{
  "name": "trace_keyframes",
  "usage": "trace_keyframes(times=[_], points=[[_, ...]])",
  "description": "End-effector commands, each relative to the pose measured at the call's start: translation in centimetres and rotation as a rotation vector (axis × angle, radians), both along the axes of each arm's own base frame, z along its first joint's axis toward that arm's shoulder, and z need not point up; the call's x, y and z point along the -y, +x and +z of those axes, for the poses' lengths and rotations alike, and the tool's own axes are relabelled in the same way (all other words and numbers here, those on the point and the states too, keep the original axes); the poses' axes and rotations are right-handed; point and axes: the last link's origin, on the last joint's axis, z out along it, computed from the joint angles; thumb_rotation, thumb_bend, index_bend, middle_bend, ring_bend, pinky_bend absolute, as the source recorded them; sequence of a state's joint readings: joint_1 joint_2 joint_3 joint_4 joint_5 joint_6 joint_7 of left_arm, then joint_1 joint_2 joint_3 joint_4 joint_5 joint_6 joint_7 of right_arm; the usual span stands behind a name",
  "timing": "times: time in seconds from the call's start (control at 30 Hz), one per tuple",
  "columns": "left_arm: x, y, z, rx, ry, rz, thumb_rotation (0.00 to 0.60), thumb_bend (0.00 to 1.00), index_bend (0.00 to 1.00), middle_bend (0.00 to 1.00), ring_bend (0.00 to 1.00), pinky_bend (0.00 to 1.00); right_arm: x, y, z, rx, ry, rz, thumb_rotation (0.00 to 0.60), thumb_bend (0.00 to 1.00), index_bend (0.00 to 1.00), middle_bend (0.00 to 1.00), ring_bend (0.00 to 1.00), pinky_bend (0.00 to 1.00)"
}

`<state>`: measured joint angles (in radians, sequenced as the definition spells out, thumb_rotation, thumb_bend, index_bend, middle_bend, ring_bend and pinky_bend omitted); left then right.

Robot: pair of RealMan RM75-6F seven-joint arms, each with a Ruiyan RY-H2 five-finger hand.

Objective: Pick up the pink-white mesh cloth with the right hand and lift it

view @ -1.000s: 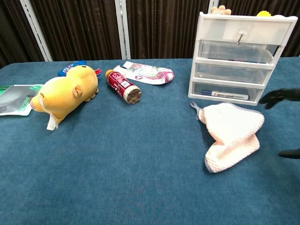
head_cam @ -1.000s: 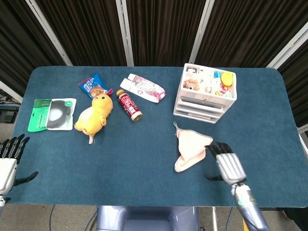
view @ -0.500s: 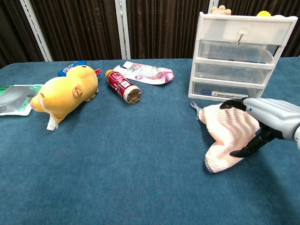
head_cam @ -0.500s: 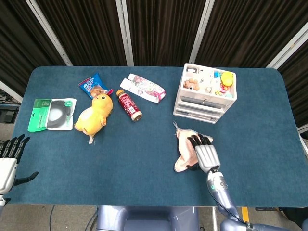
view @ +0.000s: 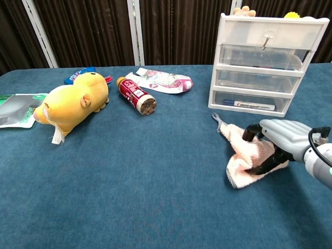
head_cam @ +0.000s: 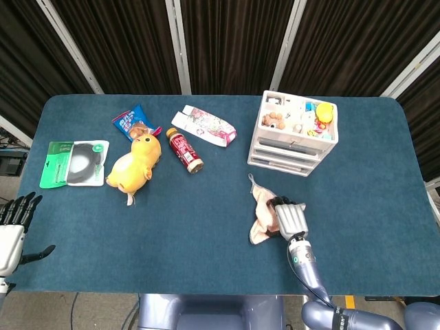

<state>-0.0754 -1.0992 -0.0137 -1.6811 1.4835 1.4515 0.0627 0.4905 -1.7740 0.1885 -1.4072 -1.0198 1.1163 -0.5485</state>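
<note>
**Right robot hand closing on the mesh cloth**

Nearest, at the worktop's right front, the right robot hand [view: 282,140] lies on the pink-white mesh cloth [view: 244,155], fingers curled into its bunched folds; the cloth sits on the worktop [head_cam: 206,227], not yet lifted. Its long axis runs near-to-far, directly beneath and left of the hand. The left robot hand [head_cam: 14,220] idles with fingers spread, well apart at far left. Beyond stands the drawer unit [view: 264,62].

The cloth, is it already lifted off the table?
No, the cloth lies bunched on the table under the right hand, which grips it.
</note>
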Motion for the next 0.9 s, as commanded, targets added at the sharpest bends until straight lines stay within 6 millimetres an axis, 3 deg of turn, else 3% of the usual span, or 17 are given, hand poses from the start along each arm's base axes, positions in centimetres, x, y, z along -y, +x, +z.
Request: trace_keyframes(times=[0.03,0.17,0.3,0.9], points=[[0.0,0.0,0.0,0.003,0.001,0.001,0.6,0.03,0.0,0.0,0.0,0.0,-0.3,0.3,-0.5,0.04,-0.023,0.042,0.6,0.36,0.6,0.61,0.59,0.74],[0.0,0.1,0.0,0.005,0.003,-0.001,0.6,0.03,0.0,0.0,0.0,0.0,-0.8,0.7,-0.3,0.086,-0.053,0.102,0.6,0.4,0.69,0.7,0.68,0.81],[0.0,0.1,0.0,0.009,0.006,-0.002,0.6,0.03,0.0,0.0,0.0,0.0,-1.3,1.4,0.8,0.152,-0.102,0.171,0.6,0.42,0.71,0.72,0.7,0.82],[0.0,0.3,-0.3,0.005,0.012,-0.011,0.6,0.03,0.0,0.0,0.0,0.0,-1.0,3.1,9.4,0.315,-0.319,0.356,0.6,0.42,0.71,0.72,0.7,0.82]])
